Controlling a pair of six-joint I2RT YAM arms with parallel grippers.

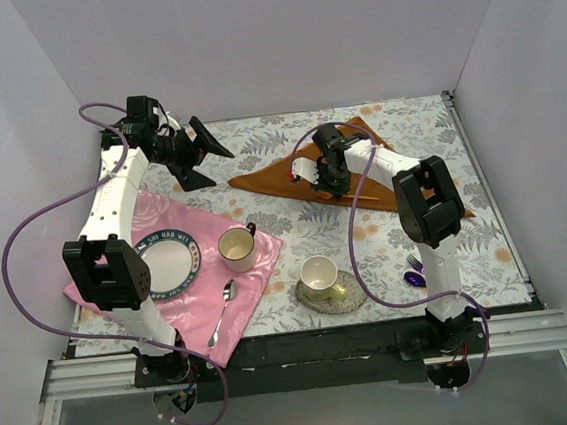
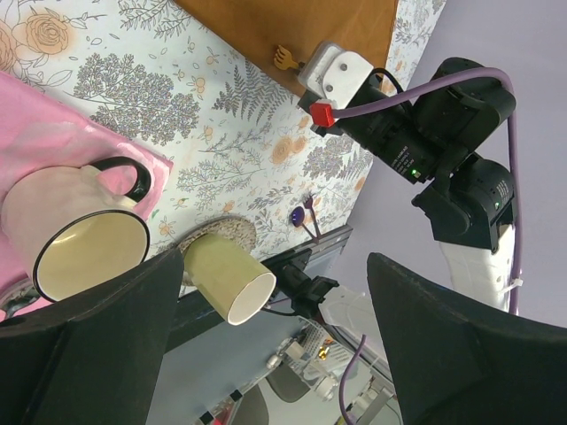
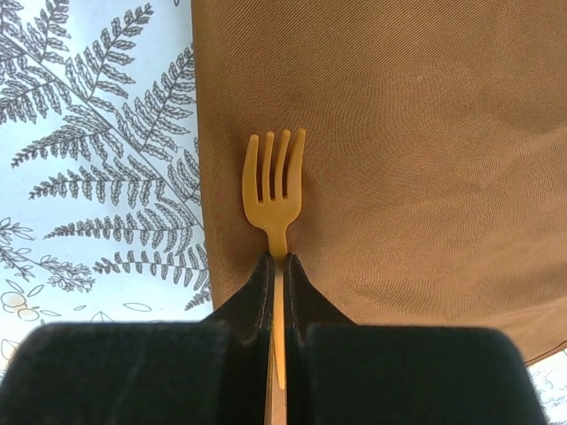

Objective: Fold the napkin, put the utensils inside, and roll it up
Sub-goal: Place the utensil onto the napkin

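- The napkin (image 1: 278, 180) lies folded into a triangle at the far middle of the floral table cover (image 1: 295, 226); being satin, it is probably soft and slippery and likely to slide or fall open, so a corner or the folded edge looks like the safest hold
- The right gripper (image 3: 277, 262) is clenched on the handle of an orange fork (image 3: 275, 177), its 4 tines over the napkin just inside the cloth's edge; the fork looks light, thin and stiff, so this handle grip suits it
- The left gripper (image 1: 208, 161) hangs above the far left of the table, jaws spread wide, grasping nothing
- Only the right wrist view shows the tines and the pinch; the top and left wrist views show the purple fork (image 1: 414, 260) and dark spoon (image 1: 414, 279) by the right arm's base, well apart from the napkin
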